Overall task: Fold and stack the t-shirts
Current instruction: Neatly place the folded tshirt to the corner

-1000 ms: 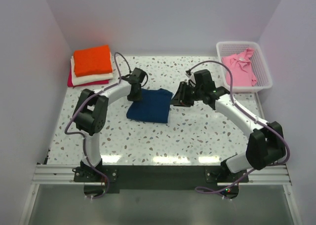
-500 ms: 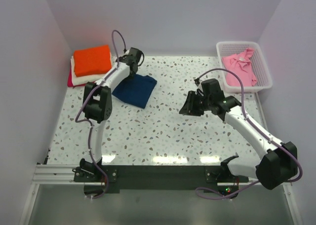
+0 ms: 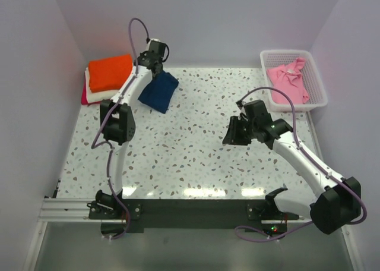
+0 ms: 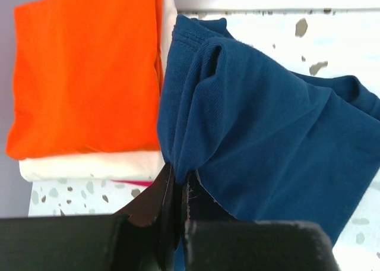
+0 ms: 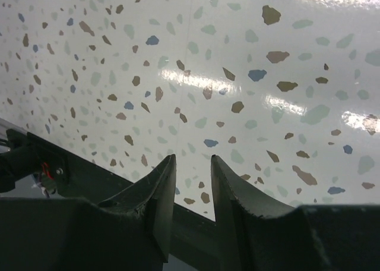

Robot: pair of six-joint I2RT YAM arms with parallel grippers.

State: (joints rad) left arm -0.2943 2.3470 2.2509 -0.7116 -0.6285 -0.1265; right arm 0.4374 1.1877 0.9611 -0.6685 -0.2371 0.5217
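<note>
The left claw pinches the navy shirt at eleven o'clock — beside the orange shirt — and the right claw hangs slightly spread at three o'clock.

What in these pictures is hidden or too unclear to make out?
Magenta folded t-shirt: top view, only an edge shows under cream folded t-shirt.
Left gripper: left wrist view, tips buried in the navy blue t-shirt.
Pink t-shirt: top view, crumpled in white plastic lattice basket, too small for detail.
</note>
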